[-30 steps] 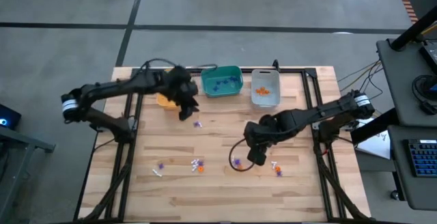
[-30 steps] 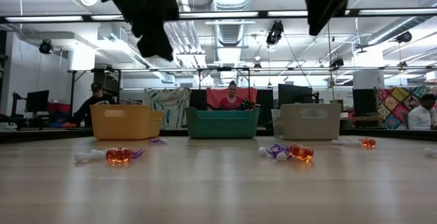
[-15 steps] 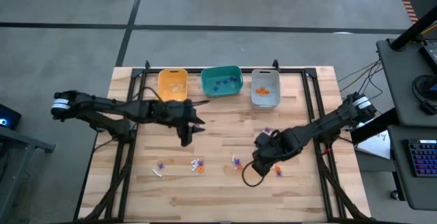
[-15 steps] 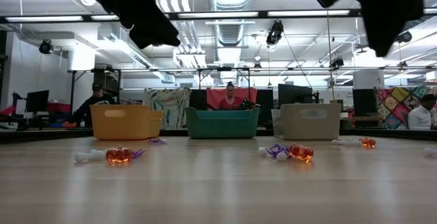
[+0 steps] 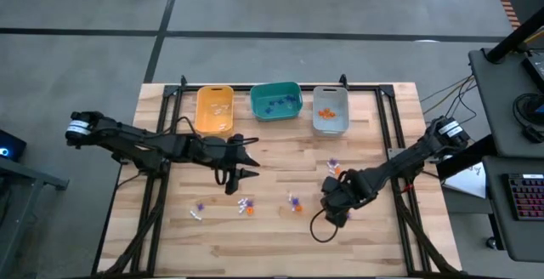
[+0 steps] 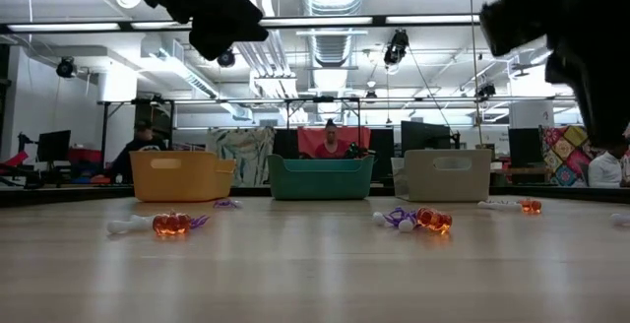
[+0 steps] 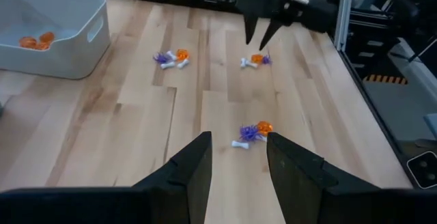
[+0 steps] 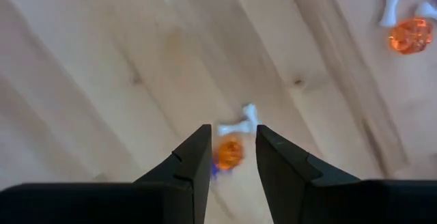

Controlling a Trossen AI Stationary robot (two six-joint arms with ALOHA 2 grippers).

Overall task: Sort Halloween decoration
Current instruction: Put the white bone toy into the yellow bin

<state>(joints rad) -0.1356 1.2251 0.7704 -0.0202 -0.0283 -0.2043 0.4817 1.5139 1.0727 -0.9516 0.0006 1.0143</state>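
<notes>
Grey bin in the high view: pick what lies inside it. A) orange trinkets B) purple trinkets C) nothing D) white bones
A: the grey bin at the right end of the row holds small orange trinkets, and the left wrist view shows the same orange pieces in it.

The high view looks straight down on the whole table (image 5: 280, 241); the low view looks level across it toward the bins (image 6: 320, 177); the left wrist view looks slantwise across the table, the right one closely down at trinkets (image 7: 249, 132)
</notes>
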